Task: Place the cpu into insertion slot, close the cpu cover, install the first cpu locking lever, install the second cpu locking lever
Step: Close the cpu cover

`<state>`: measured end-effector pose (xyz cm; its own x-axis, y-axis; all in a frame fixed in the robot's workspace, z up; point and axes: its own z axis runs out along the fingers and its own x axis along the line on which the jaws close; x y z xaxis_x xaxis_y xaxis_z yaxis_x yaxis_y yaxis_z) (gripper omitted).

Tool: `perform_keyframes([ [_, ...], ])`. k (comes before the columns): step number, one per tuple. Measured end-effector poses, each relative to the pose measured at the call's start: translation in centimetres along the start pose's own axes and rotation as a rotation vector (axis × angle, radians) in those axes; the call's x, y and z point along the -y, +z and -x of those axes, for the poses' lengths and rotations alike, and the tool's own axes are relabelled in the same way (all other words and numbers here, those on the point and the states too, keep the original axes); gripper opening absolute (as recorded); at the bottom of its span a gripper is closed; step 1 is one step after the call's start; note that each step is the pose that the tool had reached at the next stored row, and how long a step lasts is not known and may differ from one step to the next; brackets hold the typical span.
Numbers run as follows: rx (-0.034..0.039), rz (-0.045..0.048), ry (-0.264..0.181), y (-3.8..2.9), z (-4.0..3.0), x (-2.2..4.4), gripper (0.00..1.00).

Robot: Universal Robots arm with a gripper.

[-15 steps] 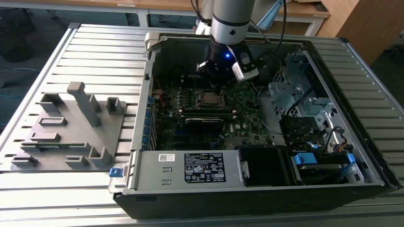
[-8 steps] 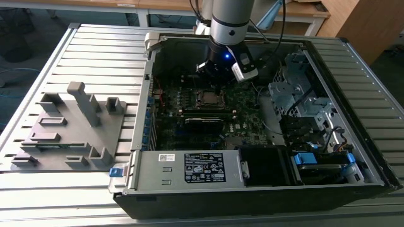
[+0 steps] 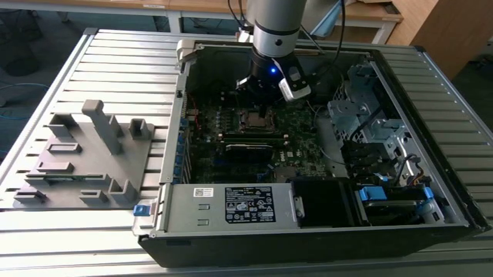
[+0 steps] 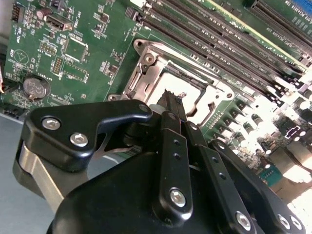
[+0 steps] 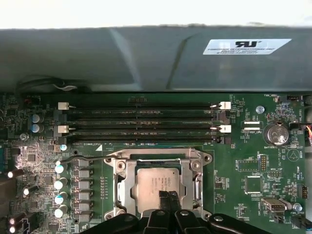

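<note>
The cpu (image 5: 155,181), a dull silver square, lies in the insertion slot (image 3: 257,120) on the green motherboard. The cpu cover (image 5: 152,160), a silver frame with an open middle, lies flat around the chip. A thin wire lever (image 5: 90,158) sticks out from one corner of the socket. My gripper (image 5: 168,197) hangs just over the cpu's face with its two black fingers pressed together and nothing between them. In the second wrist view the fingertips (image 4: 171,100) point down at the bright cpu (image 4: 181,82) inside the cover (image 4: 146,73). The exterior view has the gripper (image 3: 266,107) directly above the socket.
Long black memory slots (image 5: 141,122) run beside the socket, and the grey case wall (image 5: 156,58) rises behind them. A coin battery (image 5: 276,134) sits nearby. The power supply (image 3: 231,205) and drive cage (image 3: 362,115) crowd the case. A grey fixture (image 3: 85,156) stands at the exterior view's left.
</note>
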<state>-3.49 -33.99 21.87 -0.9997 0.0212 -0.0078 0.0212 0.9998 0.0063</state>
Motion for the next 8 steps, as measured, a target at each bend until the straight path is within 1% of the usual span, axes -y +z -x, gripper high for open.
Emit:
perform_keyframes([
  [8,0.0004,0.0002,0.0,0.04,-0.16,0.0,0.1],
])
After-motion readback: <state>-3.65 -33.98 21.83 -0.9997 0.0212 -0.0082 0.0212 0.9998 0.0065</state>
